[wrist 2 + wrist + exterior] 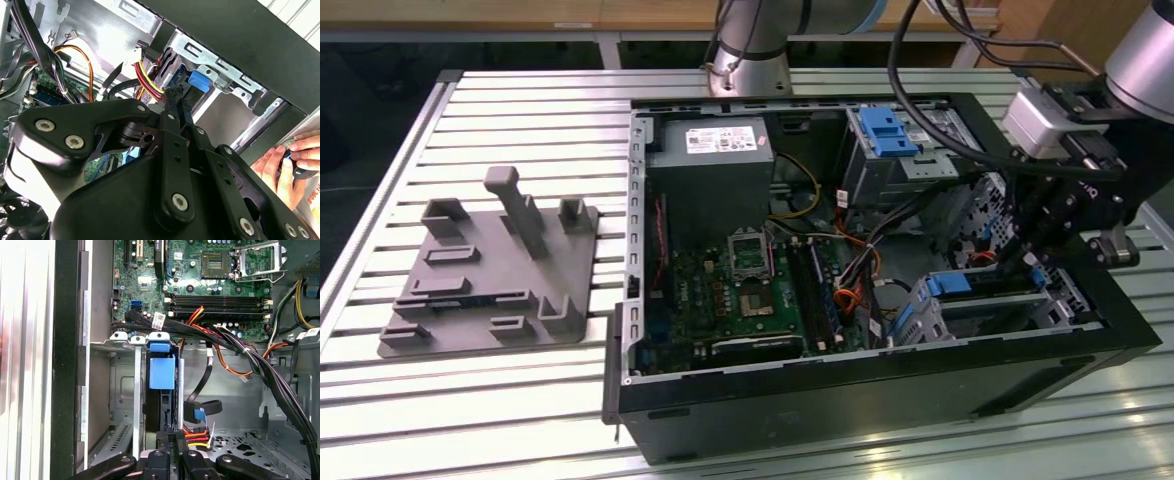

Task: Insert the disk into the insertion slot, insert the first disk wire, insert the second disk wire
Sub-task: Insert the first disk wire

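One disk [161,380] on edge in the insertion slot [125,390] — hand [171,440] (closed) on disk wire [196,436].

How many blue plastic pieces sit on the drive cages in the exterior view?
At least 3: a blue latch on the taller cage farther back, and blue pieces at the insertion slot nearer the camera. Others may be hidden.
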Tool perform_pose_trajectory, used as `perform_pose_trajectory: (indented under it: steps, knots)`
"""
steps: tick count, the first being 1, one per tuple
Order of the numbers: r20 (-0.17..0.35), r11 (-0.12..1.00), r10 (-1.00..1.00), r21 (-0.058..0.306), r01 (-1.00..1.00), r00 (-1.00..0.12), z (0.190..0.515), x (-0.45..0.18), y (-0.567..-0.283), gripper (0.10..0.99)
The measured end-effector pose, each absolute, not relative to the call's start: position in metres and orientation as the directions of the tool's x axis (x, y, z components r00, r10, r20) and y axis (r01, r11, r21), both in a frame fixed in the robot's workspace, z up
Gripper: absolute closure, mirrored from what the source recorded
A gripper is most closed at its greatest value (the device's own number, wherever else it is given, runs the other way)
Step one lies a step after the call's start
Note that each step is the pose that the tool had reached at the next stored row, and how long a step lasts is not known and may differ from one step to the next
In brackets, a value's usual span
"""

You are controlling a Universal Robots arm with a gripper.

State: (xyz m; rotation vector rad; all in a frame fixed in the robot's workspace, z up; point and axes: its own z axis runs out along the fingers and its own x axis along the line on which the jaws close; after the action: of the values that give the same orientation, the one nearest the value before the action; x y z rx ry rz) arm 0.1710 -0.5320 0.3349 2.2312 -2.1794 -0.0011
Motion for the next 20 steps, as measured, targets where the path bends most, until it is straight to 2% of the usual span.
perform_pose_trajectory:
  steps: [20]
  knots:
    - [0.015, -0.023, -1.000, 0.018, -1.000, 0.024, 0.3302, 0.1710, -0.5341, 0.922]
